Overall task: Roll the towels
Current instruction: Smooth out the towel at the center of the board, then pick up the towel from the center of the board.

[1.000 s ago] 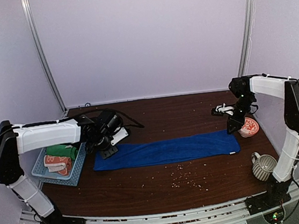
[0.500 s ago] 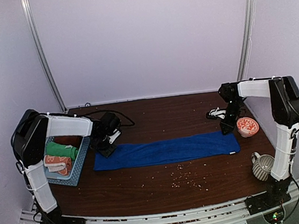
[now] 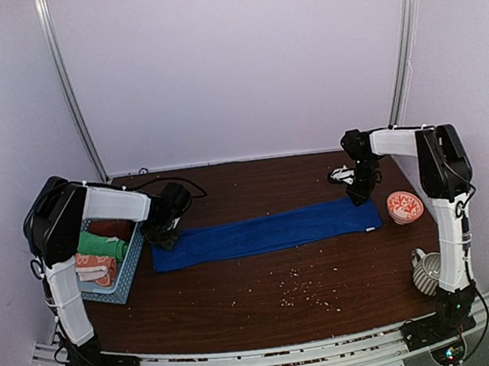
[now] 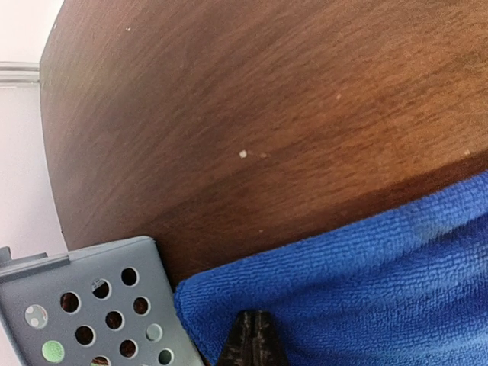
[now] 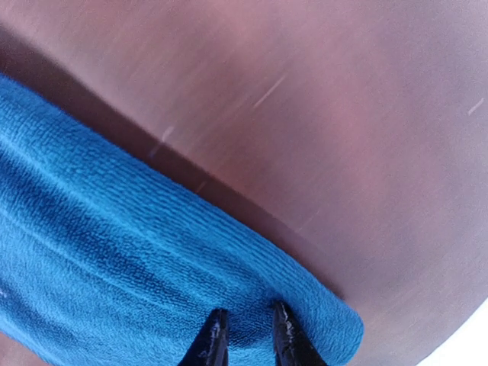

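The blue towel (image 3: 268, 231) lies flat, unrolled. The left gripper (image 4: 248, 326) and right gripper (image 5: 248, 313) each pinch one end; rolling is not yet begun.

The blue towel (image 4: 366, 290) is seen as matt, looped cloth; the table (image 4: 267, 91) is grained dark wood, faintly sheened; the basket (image 4: 91, 267) is smooth perforated plastic.

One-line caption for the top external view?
Left tool and right tool pinch opposite ends of the blue towel laid across the table.

A towel (image 3: 268, 231) lies on the table (image 3: 234, 321) between basket (image 3: 115, 288) and bowl (image 3: 405, 207).
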